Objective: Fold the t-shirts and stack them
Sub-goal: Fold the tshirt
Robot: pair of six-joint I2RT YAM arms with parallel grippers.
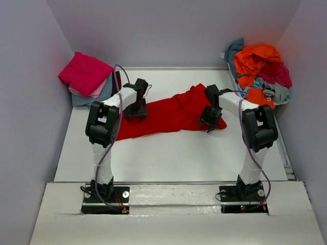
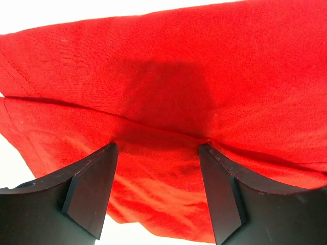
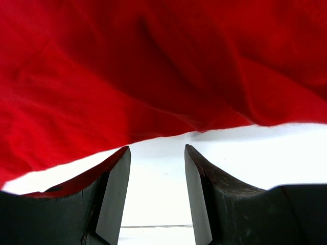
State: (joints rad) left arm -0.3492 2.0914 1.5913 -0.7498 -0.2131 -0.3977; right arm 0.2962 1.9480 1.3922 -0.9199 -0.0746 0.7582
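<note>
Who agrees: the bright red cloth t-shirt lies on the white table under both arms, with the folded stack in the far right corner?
Not quite: the top external view shows the folded magenta, pink and grey-blue stack in the far left corner.

A white desk (image 1: 168, 153) fills the middle of the top view, smooth and matt, with soft grey shadows lying on it. Pale lilac-grey walls (image 1: 30, 102) close it in on the left, at the back and on the right, meeting in two far corners. Along the near side runs a white ledge (image 1: 173, 224), parted from the desk by a thin dark seam (image 1: 173, 182); its paint looks scuffed. A narrow raised strip (image 1: 287, 158) runs down the desk's right edge, just beside the right wall. In the right wrist view the desk shows as a bright white band, crossed low down by a thin dark line.
</note>
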